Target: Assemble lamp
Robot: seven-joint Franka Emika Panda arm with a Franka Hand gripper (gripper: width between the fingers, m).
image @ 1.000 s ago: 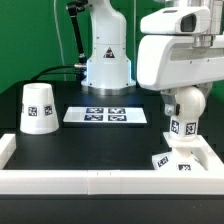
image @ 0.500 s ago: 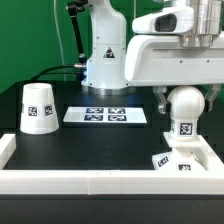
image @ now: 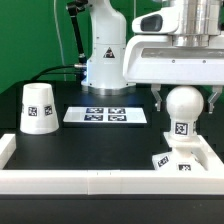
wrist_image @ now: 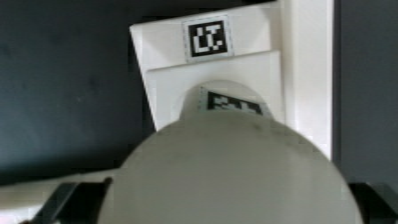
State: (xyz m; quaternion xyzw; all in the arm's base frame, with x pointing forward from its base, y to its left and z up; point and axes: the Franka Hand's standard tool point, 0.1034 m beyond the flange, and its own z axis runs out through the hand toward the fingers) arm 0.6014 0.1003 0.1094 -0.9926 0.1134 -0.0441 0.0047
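My gripper (image: 184, 102) is shut on the white ball-shaped bulb (image: 184, 104), one finger on each side of it. The bulb stands upright, its tagged neck straight over the post of the flat square base (image: 178, 162) at the exterior view's right. I cannot tell whether neck and post touch. In the wrist view the bulb (wrist_image: 231, 170) fills the foreground, with its tagged neck and the base beneath it and a dark finger (wrist_image: 68, 203) beside it. The tapered shade (image: 38, 108) stands alone at the exterior view's left.
The marker board (image: 107, 115) lies flat mid-table. A white rail-like border (image: 90, 181) runs along the front and both sides, and the base rests against it. The arm's own white pedestal (image: 106, 55) stands at the back.
The hand has turned about its upright axis with the bulb in it, so both fingers now show side by side. The bulb stays over the base's post.
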